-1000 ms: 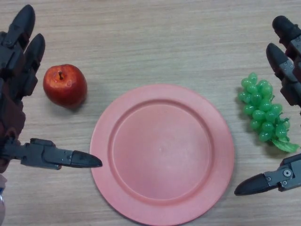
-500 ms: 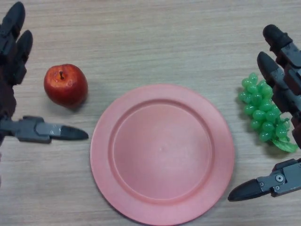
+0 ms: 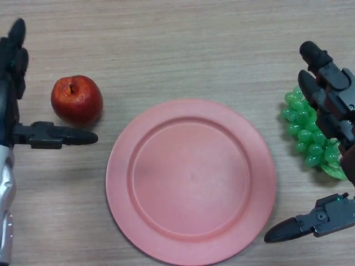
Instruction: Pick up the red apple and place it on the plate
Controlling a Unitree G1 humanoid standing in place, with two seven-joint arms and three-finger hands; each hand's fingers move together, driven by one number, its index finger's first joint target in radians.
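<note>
Table [image 3: 183, 50]: we see bare wood grain across the far half, with open room above the plate and between the apple and the plate.
Plate [image 3: 191, 180]: pink, round, lying flat at the centre; we note its near rim close to the bottom edge of the view and its inside bare.
Apple [image 3: 76, 100]: red, resting on the table to the left of the plate and clear of its rim; we see a strip of bare wood between the two.
Apple axis: we see the stem on top, pointing up toward the camera with a slight lean away; the fruit is nearly round, so we can name no long axis.
Left hand [image 3: 11, 83]: at the left edge, fingers straight and spread, holding nothing; we see the thumb reaching out just below the apple, fingers to its left, not touching it.
Right hand [image 3: 333, 105]: at the right edge, spread wide and holding nothing; we see its fingers over the grapes.
Grapes [image 3: 305, 133]: green bunch right of the plate, partly hidden by the right hand.
</note>
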